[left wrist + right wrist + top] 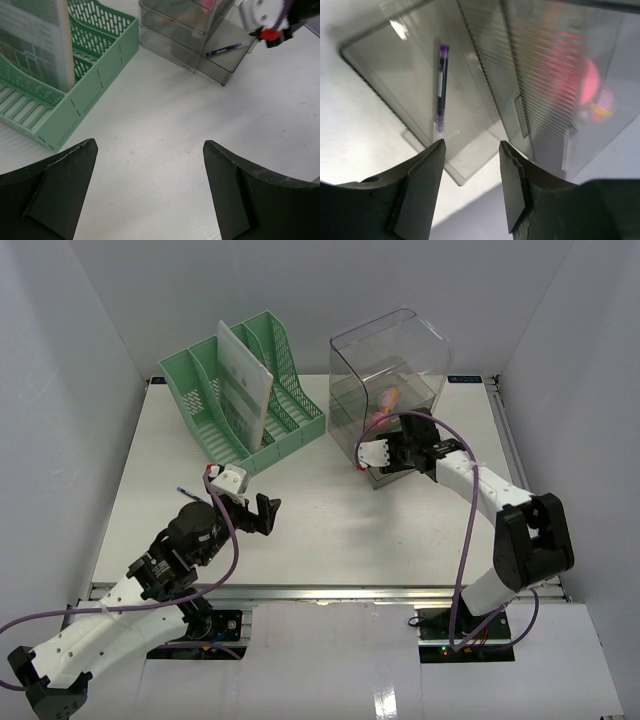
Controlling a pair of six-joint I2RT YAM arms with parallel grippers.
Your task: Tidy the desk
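The white desk (330,530) carries a green slotted file rack (245,390) and a clear plastic drawer box (390,370). The box's bottom drawer (420,80) is pulled out, and a purple pen (441,90) lies flat in it. My right gripper (472,142) hovers open just over the drawer's front corner, with nothing between its fingers; from above the right gripper (398,462) sits at the box's front. My left gripper (258,515) stands wide open above bare desk (165,100), holding nothing. The drawer with the pen (225,50) also shows in the left wrist view.
A sheaf of papers (243,385) stands in the rack. Pink and orange items (590,85) sit in an upper drawer of the box. A thin blue pen-like thing (190,493) lies beside the left arm. White walls enclose the desk on three sides.
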